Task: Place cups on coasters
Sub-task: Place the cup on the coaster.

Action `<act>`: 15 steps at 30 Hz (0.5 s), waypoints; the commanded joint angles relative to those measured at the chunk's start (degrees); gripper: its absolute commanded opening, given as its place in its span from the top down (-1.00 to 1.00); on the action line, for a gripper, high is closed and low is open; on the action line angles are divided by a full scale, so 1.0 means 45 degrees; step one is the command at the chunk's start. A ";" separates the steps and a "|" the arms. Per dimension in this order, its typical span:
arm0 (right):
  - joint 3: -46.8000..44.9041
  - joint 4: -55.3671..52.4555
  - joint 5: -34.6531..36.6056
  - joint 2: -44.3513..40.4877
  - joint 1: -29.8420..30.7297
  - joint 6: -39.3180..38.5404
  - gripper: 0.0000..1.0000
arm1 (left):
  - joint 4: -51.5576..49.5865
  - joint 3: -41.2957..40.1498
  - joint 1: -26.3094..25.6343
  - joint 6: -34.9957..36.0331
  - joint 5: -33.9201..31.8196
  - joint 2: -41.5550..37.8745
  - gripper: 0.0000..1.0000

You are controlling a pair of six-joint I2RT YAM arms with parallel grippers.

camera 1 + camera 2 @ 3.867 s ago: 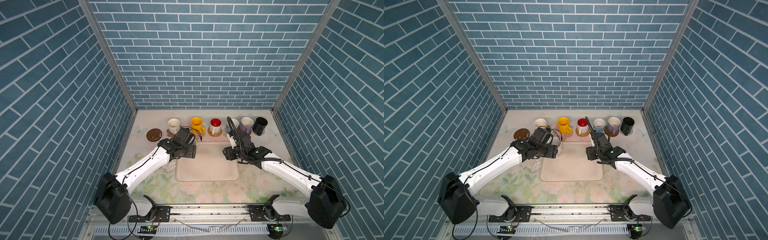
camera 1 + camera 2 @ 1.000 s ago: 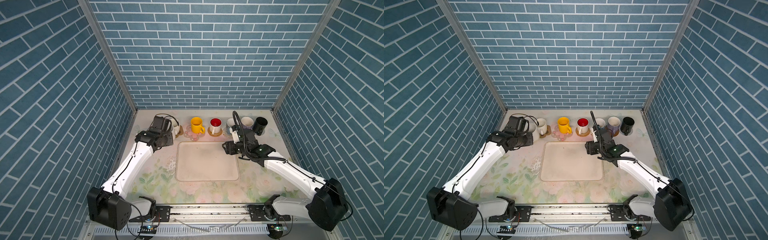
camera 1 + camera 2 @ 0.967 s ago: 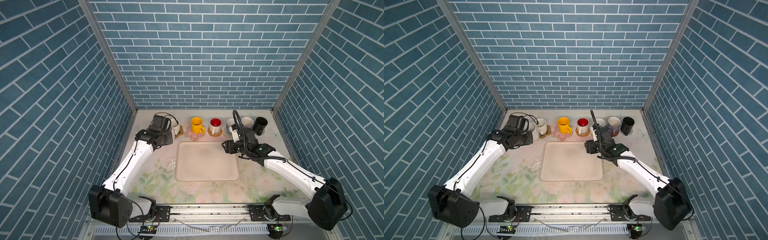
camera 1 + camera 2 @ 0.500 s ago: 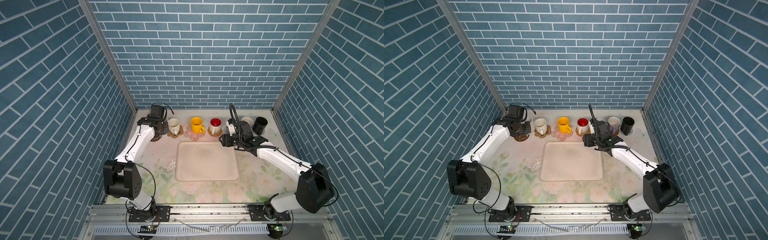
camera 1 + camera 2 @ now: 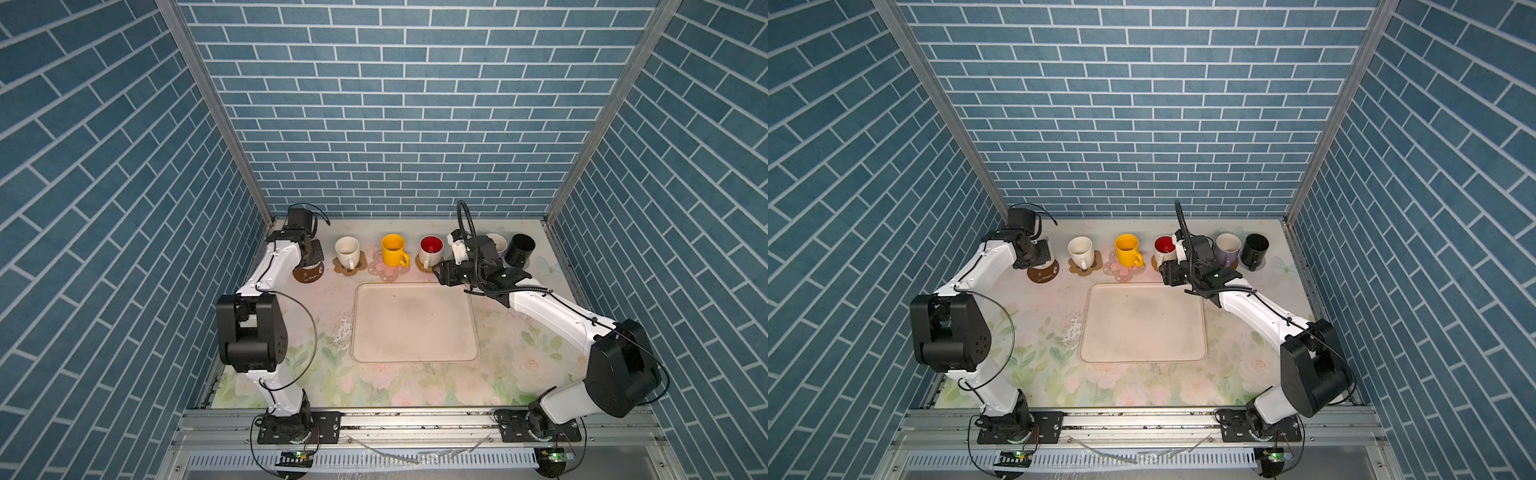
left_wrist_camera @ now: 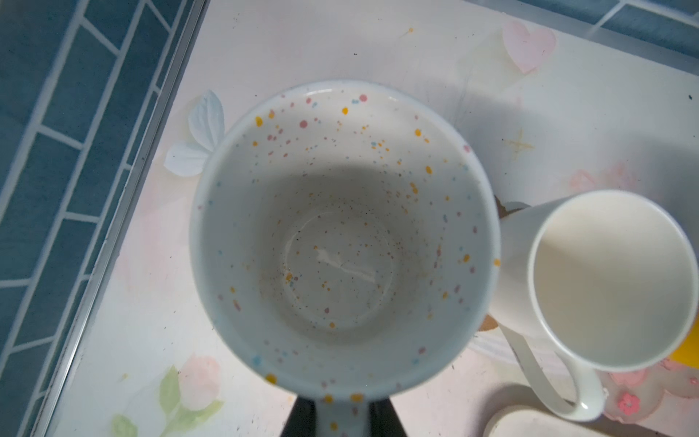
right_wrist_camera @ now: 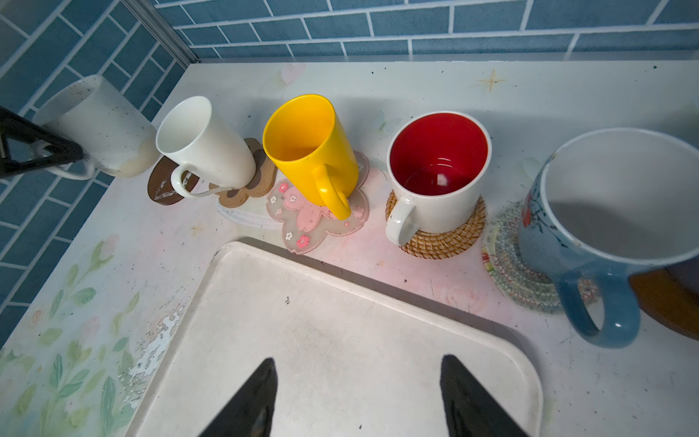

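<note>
My left gripper is shut on the handle of a speckled cream cup, held over the brown round coaster at the far left of the back row. Whether the cup touches it I cannot tell. My right gripper is open and empty above the tray's back right corner. A white cup stands on the paw coaster. The yellow cup is on the pink flower coaster, the red-inside cup on rattan. The blue cup is on a woven coaster.
The cream tray lies in the middle of the flowered table. A lavender cup and a black cup stand at the back right beside my right wrist. Brick walls close in the back and both sides.
My left arm has carried the speckled cup back and left, from the tray's back left corner to over the brown coaster. My right gripper moved slightly toward the cup row, still open.
</note>
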 commanded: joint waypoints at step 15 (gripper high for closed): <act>0.0263 0.0120 -0.0210 0.0022 -0.0027 -0.0410 -0.37 | 0.2560 -0.1072 0.0496 -0.0065 -0.0824 0.0262 1.00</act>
